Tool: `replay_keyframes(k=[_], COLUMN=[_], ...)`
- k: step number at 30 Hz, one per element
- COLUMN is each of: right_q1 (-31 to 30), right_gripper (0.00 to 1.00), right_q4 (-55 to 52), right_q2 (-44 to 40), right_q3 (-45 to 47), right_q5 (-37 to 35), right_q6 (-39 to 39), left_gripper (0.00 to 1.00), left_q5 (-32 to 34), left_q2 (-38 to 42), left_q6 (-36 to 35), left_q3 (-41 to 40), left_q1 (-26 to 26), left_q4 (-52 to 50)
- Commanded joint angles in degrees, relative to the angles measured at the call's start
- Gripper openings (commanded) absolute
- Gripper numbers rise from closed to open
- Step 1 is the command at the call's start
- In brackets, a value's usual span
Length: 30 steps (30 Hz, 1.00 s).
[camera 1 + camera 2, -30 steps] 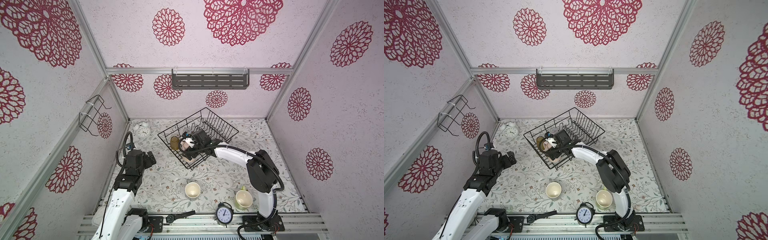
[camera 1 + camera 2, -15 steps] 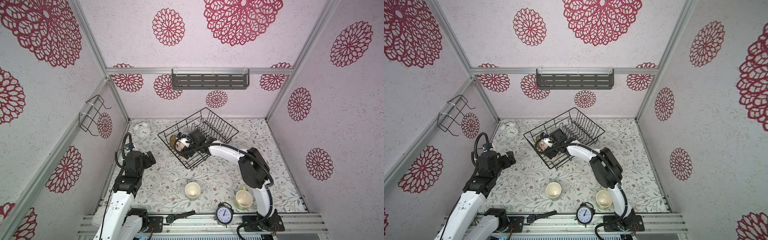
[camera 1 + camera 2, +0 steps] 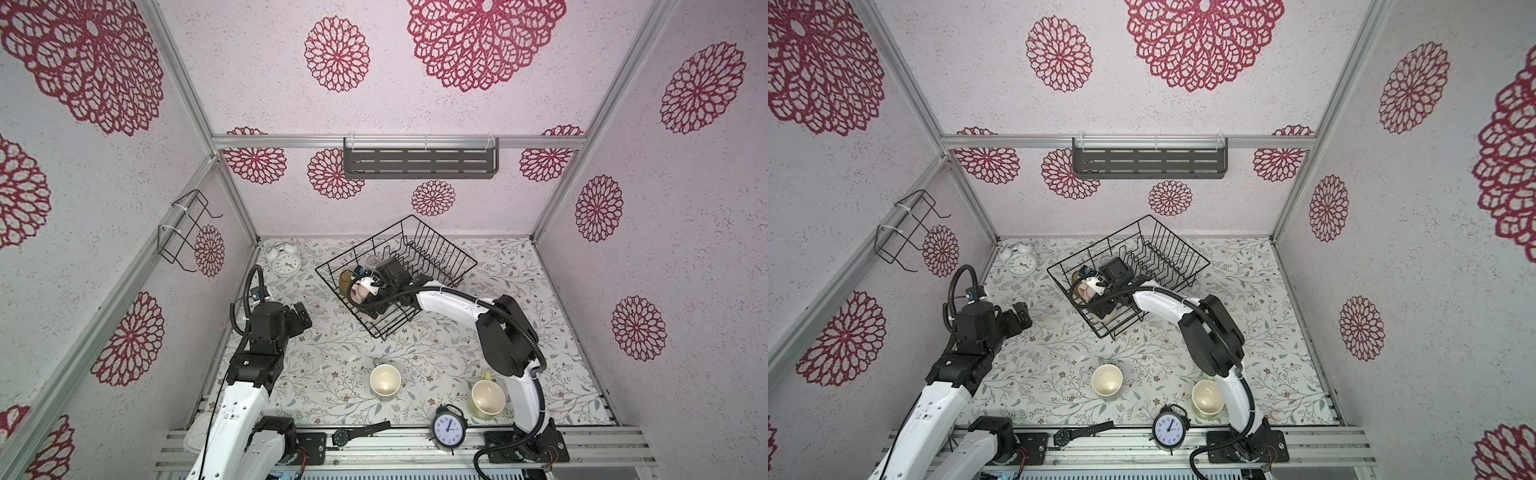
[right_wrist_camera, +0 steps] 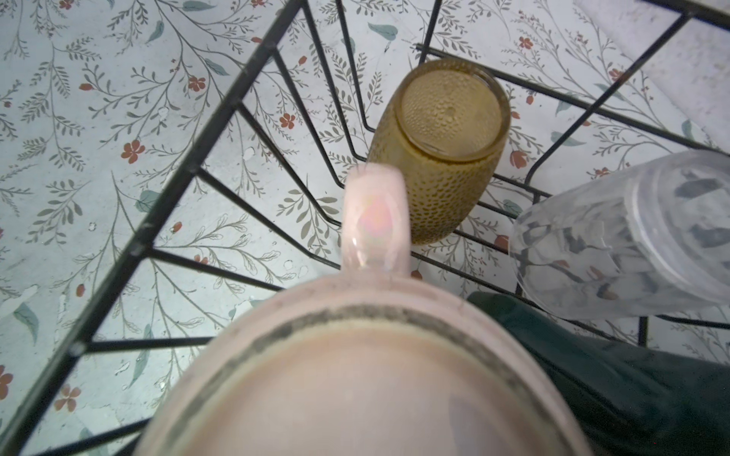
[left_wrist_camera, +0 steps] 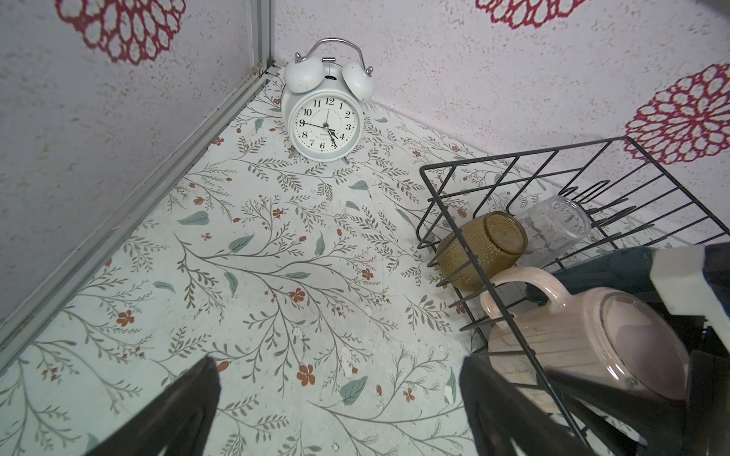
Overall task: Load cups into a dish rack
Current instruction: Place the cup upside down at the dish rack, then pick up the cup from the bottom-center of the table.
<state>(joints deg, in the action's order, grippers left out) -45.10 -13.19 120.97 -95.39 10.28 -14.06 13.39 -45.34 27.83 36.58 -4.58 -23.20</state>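
Right gripper (image 3: 368, 296), jaws wide round pink mug (image 5: 572, 339), grip unclear, should seat it squarely in dish rack (image 5: 525, 154); left gripper (image 5: 339, 369) gapes, empty.

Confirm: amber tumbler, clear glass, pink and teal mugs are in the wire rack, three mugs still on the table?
No, only two stand on the table: the cream-lined grey mug and the pale yellow-green mug, seen in both top views. The amber tumbler, clear glass, ribbed pink mug and dark teal mug are in the black wire dish rack.
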Motion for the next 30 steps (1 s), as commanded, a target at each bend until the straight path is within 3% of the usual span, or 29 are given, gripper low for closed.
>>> replay_keyframes(k=[1, 12, 18, 26, 30], right_q1=[-0.2, -0.2, -0.1, -0.1, 0.0], right_gripper=[0.95, 0.99, 0.99, 0.99, 0.99], right_q4=[4.4, 3.8, 3.4, 13.3, 18.6], right_q2=[-4.4, -6.5, -12.2, -27.2, -36.2], right_q3=[-1.3, -1.6, 0.4, 15.4, 25.9], right_q5=[0.5, -0.7, -0.7, -11.7, -19.5], right_q6=[-1.6, -0.2, 2.8, 6.3, 8.3], left_gripper=[1.0, 0.98, 0.98, 0.97, 0.97], left_q5=[-1.2, -2.6, -7.8, -18.3, -21.4], left_q2=[0.8, 2.0, 4.1, 4.7, 4.8], left_q6=[0.4, 0.9, 0.3, -0.8, -0.1], left_q3=[-0.5, 0.9, 0.5, 1.0, 3.0], left_q1=[0.2, 0.2, 0.2, -1.5, -7.2], left_q4=[1.5, -0.7, 1.7, 4.9, 0.7])
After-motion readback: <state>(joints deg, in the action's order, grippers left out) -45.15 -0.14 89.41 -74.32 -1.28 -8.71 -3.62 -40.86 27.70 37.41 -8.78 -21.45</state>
